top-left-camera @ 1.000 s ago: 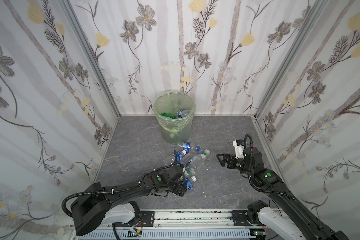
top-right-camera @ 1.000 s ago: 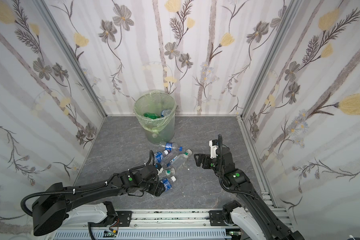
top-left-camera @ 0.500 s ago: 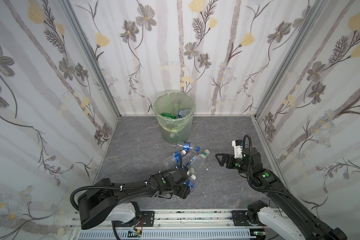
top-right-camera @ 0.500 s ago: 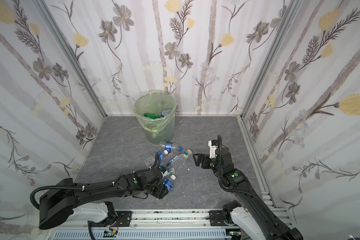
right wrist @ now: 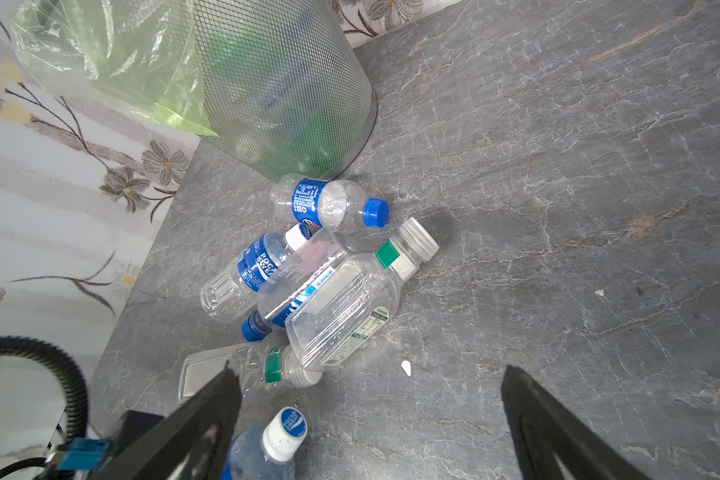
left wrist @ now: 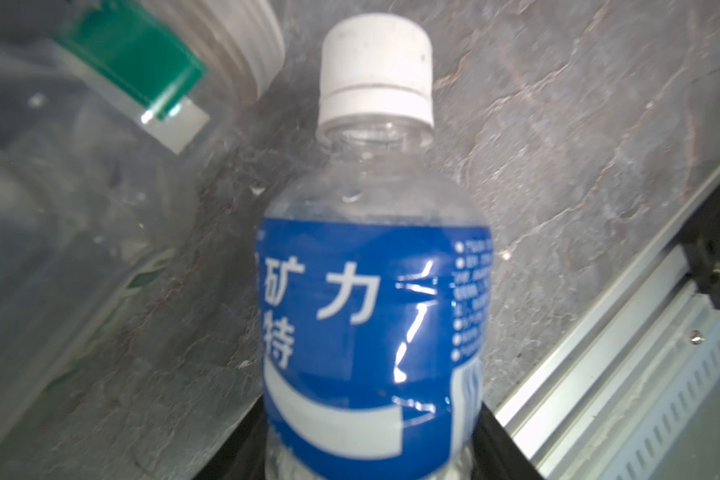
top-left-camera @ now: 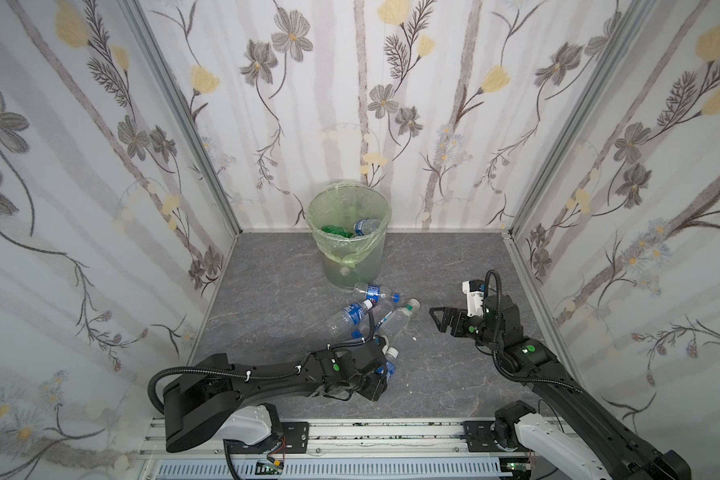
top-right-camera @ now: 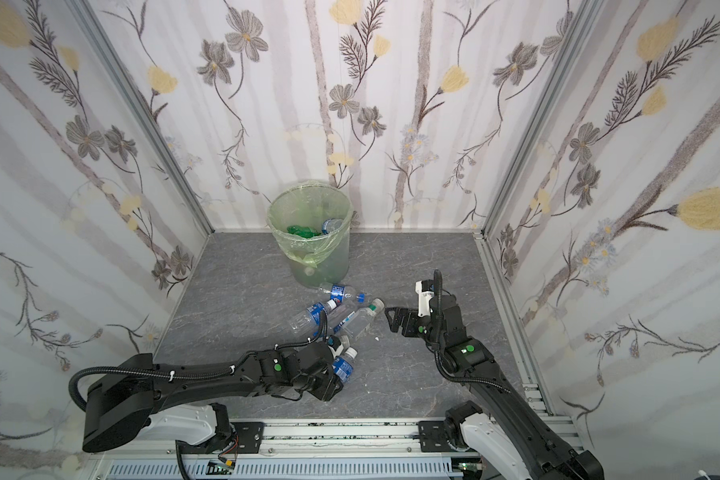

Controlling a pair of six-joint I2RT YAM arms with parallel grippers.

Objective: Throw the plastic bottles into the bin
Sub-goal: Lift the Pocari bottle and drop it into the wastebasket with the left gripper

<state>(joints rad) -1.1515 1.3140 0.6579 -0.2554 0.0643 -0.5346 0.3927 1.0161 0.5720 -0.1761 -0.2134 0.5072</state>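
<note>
The clear bottle has blue label, white cap.

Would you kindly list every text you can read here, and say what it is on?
"矿力", "特": white-capped bottle, blue label.
"POCARI SWEAT": that bottle's cap.
"POCA", "SWEAT": another lying bottle, blue label.
Fine print on the labels: too small to read.

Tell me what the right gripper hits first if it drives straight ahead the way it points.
The right gripper, open, points at the larger green-banded bottle lying just ahead; that likely comes first, unless it rides high enough to pass over.
</note>
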